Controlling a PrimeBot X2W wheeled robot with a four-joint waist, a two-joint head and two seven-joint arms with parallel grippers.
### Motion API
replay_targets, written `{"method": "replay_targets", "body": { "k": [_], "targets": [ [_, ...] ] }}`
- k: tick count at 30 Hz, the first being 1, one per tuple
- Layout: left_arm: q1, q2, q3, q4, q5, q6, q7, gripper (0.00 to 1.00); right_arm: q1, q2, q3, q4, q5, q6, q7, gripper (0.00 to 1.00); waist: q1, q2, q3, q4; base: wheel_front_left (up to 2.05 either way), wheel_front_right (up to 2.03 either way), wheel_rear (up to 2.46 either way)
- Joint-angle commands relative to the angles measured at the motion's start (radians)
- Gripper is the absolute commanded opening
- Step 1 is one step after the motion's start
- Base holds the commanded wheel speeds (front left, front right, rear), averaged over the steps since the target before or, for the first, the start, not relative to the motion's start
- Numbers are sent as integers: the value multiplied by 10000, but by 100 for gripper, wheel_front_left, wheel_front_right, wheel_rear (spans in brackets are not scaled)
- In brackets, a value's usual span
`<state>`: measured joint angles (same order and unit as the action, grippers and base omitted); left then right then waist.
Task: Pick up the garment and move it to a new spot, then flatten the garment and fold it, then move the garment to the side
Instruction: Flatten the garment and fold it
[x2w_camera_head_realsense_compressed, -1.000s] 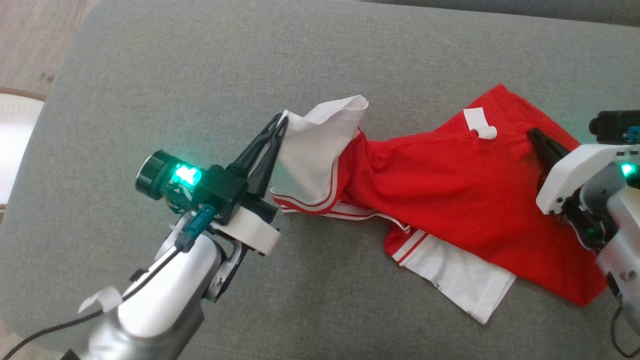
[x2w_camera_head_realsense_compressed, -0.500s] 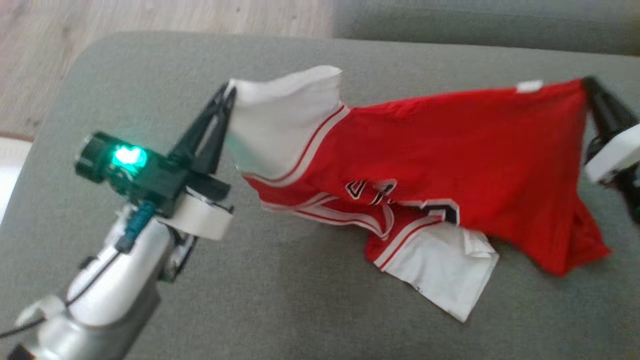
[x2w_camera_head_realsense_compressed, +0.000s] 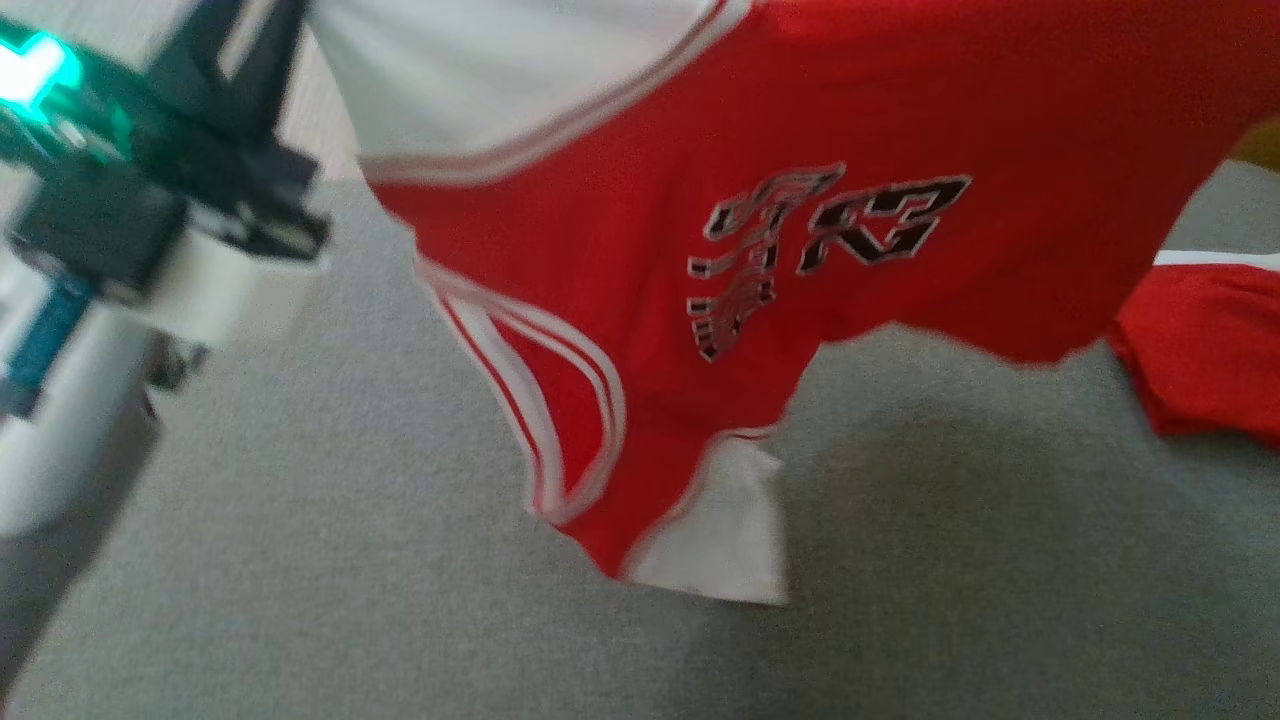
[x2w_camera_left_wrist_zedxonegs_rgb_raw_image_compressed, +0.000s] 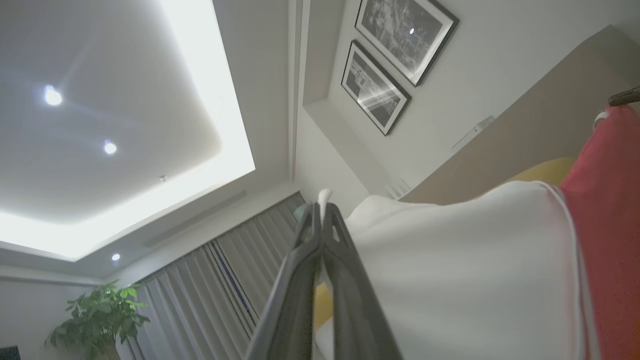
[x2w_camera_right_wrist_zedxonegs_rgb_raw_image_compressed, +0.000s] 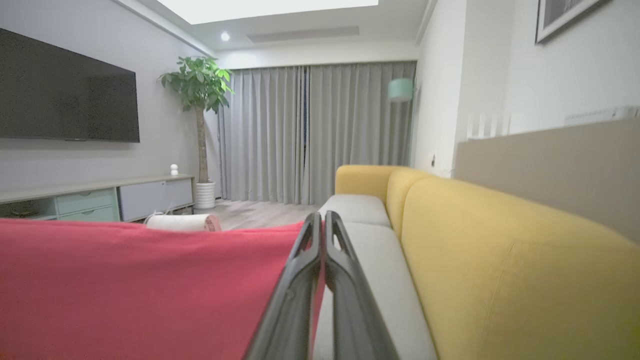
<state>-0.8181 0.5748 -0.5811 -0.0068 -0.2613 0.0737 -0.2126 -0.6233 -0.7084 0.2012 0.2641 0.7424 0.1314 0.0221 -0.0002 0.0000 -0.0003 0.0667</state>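
Observation:
The garment (x2w_camera_head_realsense_compressed: 650, 230) is a red jersey with white trim and black lettering, hanging stretched in the air above the grey couch seat (x2w_camera_head_realsense_compressed: 300, 560). My left gripper (x2w_camera_left_wrist_zedxonegs_rgb_raw_image_compressed: 321, 210) is shut on its white corner, which drapes away to the right in the left wrist view as the garment (x2w_camera_left_wrist_zedxonegs_rgb_raw_image_compressed: 475, 270). At the upper left of the head view I see that left gripper (x2w_camera_head_realsense_compressed: 250, 40) blurred, with its green light. My right gripper (x2w_camera_right_wrist_zedxonegs_rgb_raw_image_compressed: 322, 217) is shut on the red edge of the garment (x2w_camera_right_wrist_zedxonegs_rgb_raw_image_compressed: 140, 285), which spreads leftward from its fingers.
A yellow sofa back (x2w_camera_right_wrist_zedxonegs_rgb_raw_image_compressed: 500, 260) runs along the right of the right wrist view. A second red piece of cloth (x2w_camera_head_realsense_compressed: 1210, 350) lies at the right edge of the head view. A TV (x2w_camera_right_wrist_zedxonegs_rgb_raw_image_compressed: 65, 95), a plant (x2w_camera_right_wrist_zedxonegs_rgb_raw_image_compressed: 200, 85) and curtains (x2w_camera_right_wrist_zedxonegs_rgb_raw_image_compressed: 310, 130) stand far off.
Both grippers have lifted the jersey off the couch seat, pulling it taut between them. The head camera has shifted and now sees the cloth much closer.

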Motion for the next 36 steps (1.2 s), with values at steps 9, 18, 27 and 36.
{"method": "replay_targets", "body": {
  "k": [9, 18, 27, 36],
  "targets": [
    [-3449, 276, 449, 1461, 347, -1009, 282, 0, -1125, 1023, -652, -1155, -1401, -7, 1520, 0, 2, 0, 683, -349, 0, 0, 0],
    [-6551, -310, 107, 5373, 907, -1568, -45, 0, -4202, 1857, 424, 920, -2310, -7, 1438, 0, 2, 0, 3048, -596, 0, 0, 0],
    [-8636, -822, 299, 6409, 1546, -940, -484, 0, -6679, 2214, 769, 3123, -3003, -7, -748, 0, 2, 0, 4188, -636, 0, 0, 0],
    [-7123, -532, 484, 4808, 1525, -1135, -490, 0, -6637, 2002, 1678, 4306, -2923, -7, -1646, 0, 2, 0, 4415, -262, 0, 0, 0]
  ]
}}
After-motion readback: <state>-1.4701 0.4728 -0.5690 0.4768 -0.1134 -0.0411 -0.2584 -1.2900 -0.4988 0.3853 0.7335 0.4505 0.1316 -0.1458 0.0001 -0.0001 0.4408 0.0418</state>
